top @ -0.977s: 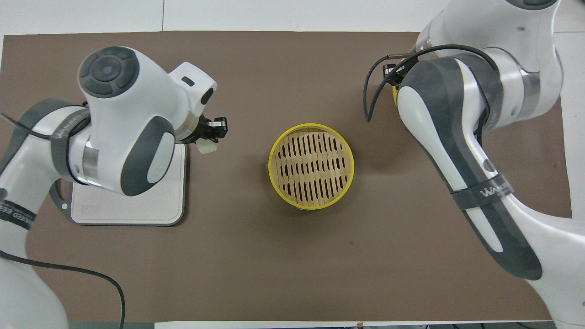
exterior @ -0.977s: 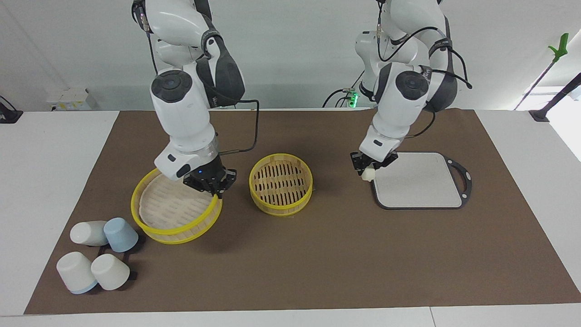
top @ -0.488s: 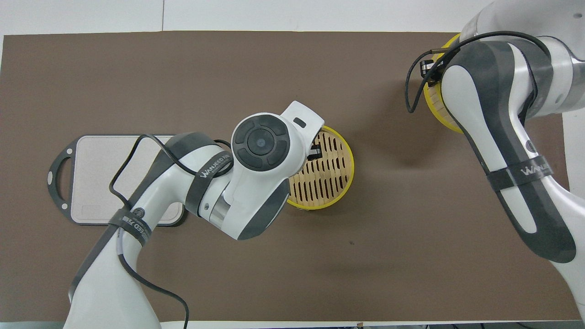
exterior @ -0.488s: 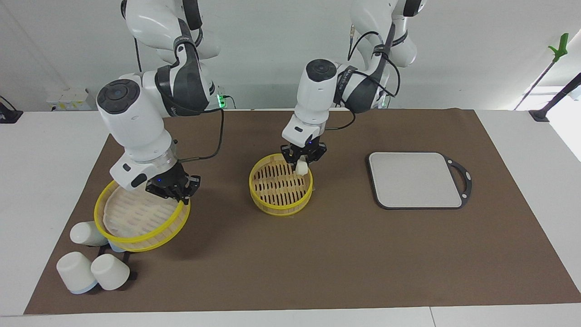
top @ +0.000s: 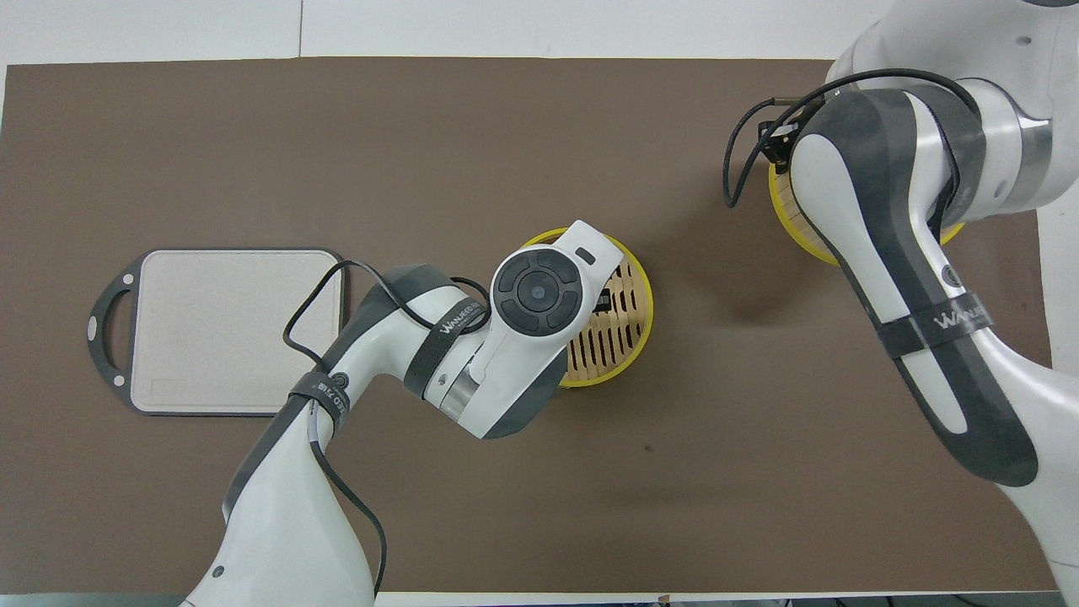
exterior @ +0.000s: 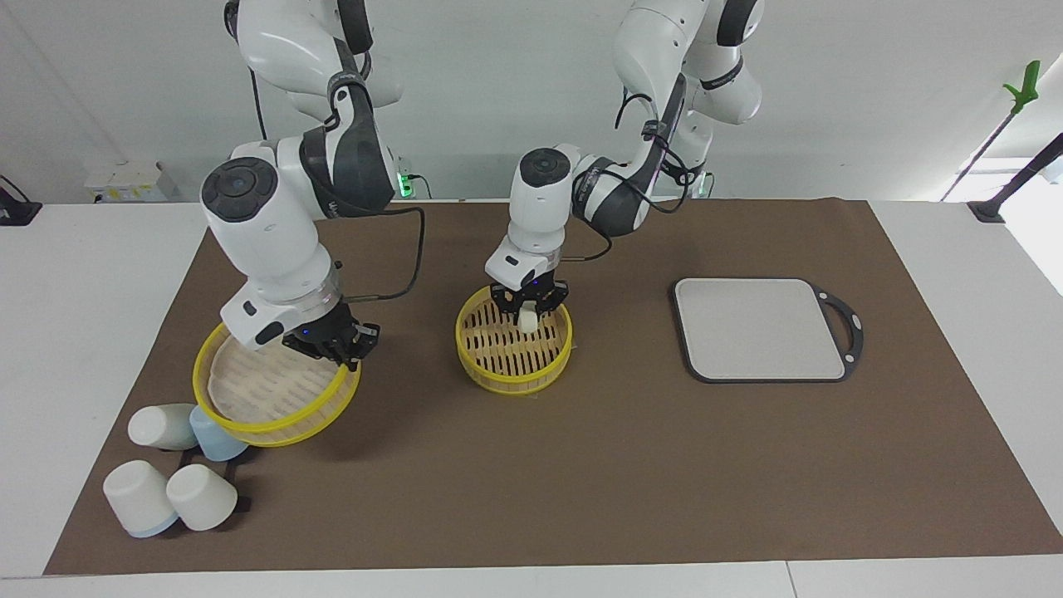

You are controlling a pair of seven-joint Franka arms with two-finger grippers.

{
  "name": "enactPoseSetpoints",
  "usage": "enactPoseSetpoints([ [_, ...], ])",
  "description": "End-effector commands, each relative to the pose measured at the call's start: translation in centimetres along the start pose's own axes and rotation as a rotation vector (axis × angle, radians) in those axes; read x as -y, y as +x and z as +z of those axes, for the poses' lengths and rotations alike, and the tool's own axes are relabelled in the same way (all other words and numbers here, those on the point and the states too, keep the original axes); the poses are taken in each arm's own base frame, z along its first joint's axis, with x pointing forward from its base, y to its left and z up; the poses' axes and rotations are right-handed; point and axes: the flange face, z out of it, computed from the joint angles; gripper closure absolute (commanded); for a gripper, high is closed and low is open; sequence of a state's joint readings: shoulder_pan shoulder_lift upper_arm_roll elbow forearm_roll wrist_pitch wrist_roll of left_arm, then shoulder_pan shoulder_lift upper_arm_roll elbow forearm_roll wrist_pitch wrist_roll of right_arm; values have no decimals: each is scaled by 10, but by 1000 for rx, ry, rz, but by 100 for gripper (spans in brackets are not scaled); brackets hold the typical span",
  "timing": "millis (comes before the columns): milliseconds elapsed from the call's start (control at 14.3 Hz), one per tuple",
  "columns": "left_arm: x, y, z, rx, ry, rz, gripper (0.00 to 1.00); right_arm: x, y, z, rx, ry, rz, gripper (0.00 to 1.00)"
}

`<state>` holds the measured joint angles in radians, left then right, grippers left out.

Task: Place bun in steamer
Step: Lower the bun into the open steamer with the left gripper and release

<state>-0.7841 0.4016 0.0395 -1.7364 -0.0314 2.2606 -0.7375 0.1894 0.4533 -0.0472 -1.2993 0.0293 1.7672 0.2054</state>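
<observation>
The steamer basket [exterior: 513, 347] stands open in the middle of the brown mat, and part of its yellow rim [top: 639, 316] shows past my left arm in the overhead view. My left gripper [exterior: 528, 309] is shut on the small cream-white bun [exterior: 527, 317] and holds it low inside the basket, just over the slatted floor. My right gripper [exterior: 339, 347] is shut on the rim of the steamer lid [exterior: 270, 390] and holds it tilted above the cups. In the overhead view the lid [top: 791, 226] is mostly hidden under my right arm, and the bun is hidden.
A grey rectangular board [exterior: 762, 328] with a dark handle lies toward the left arm's end of the mat; it also shows in the overhead view [top: 228, 329]. Several white and blue cups [exterior: 170, 490] lie under and beside the lid at the right arm's end.
My left gripper carried the bun from the board's edge to the steamer and lowered it inside. My right gripper swung the lid out over the cups, then a little back toward the steamer.
</observation>
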Motion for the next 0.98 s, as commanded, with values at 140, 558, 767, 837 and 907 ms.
enactPoseSetpoints([
  [140, 2, 1, 27, -29, 4, -2, 61, 4, -13, -3, 2, -23, 16, 100],
  [558, 4, 3, 26, -24, 10, -54, 0, 1, -15, 0, 2, -19, 14, 100],
  [767, 16, 8, 3, -11, 24, -62, 0, -3, -14, 1, -3, -13, 18, 100],
  [837, 31, 17, -15, -6, 30, -82, 0, -3, -14, 1, -4, -7, 19, 100],
  [907, 50, 27, -36, 3, 38, -107, 0, 2, -15, 0, -4, -2, 19, 100],
])
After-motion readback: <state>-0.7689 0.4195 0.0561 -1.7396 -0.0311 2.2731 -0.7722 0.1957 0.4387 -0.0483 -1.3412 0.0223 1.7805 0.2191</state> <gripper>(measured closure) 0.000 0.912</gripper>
